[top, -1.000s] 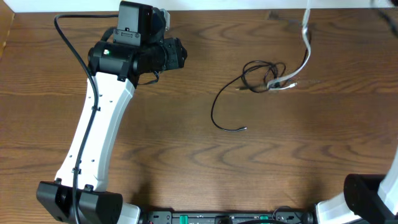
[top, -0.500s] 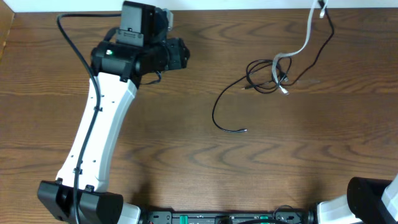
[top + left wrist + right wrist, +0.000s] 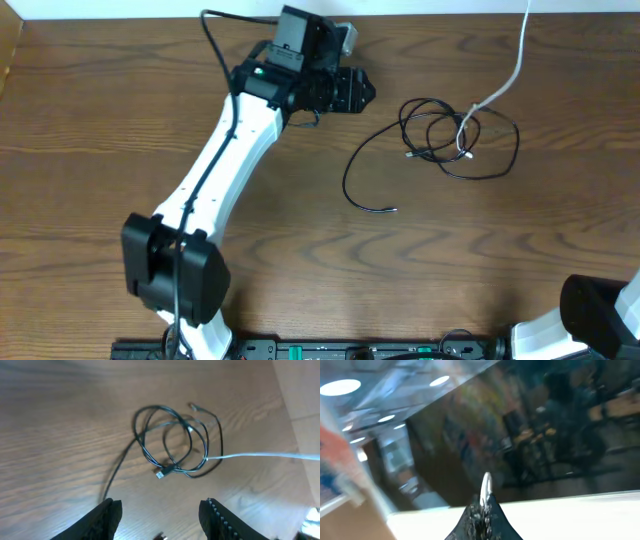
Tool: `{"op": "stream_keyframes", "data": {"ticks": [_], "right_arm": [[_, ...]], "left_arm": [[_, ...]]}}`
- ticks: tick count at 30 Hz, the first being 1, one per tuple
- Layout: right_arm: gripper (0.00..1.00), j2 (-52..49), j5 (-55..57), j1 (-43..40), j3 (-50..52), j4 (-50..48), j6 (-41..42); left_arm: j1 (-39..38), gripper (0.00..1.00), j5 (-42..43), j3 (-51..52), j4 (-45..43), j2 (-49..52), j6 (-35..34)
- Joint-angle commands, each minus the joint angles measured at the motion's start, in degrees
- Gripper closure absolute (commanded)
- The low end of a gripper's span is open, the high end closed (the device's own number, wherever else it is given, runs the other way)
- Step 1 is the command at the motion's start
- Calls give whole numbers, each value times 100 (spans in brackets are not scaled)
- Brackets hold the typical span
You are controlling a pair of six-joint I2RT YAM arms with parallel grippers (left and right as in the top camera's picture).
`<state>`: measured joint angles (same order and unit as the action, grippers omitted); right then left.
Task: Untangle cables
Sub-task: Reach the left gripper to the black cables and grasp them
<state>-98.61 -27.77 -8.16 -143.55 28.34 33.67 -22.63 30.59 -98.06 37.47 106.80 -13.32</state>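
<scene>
A white cable [image 3: 485,485] is clamped in the right hand [image 3: 482,507]. The left hand [image 3: 161,510] is held apart near tangled cables [image 3: 172,442] on the counter [image 3: 60,420].

Black cables [image 3: 136,430] lie looped on the table [image 3: 60,420]. A white cable [image 3: 260,454] runs straight from the tangle past the table's edge. The gripper [image 3: 160,506] hangs above, jaws apart and empty.

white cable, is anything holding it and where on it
The right gripper is shut on the white cable near its free end, with a short bit poking past the fingertips. The left gripper is open and holds nothing.
</scene>
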Motion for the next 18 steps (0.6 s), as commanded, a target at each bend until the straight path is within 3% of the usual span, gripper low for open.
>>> {"op": "stream_keyframes", "data": {"ticks": [1, 5, 9, 14, 18], "right_arm": [[99, 35, 654, -544, -35, -28, 282], [99, 0, 946, -1294, -35, 83, 400], [99, -59, 501, -1906, -33, 645, 466], [99, -236, 706, -1965, -33, 1836, -212], [99, -542, 1054, -1963, -33, 2131, -573]], "left_arm": [[-79, 45, 286, 35, 48, 170, 199], [-98, 45, 289, 35, 151, 262, 310], [-118, 45, 286, 35, 144, 273, 496], [-251, 44, 282, 35, 101, 378, 693], [-330, 44, 284, 35, 122, 496, 691]]}}
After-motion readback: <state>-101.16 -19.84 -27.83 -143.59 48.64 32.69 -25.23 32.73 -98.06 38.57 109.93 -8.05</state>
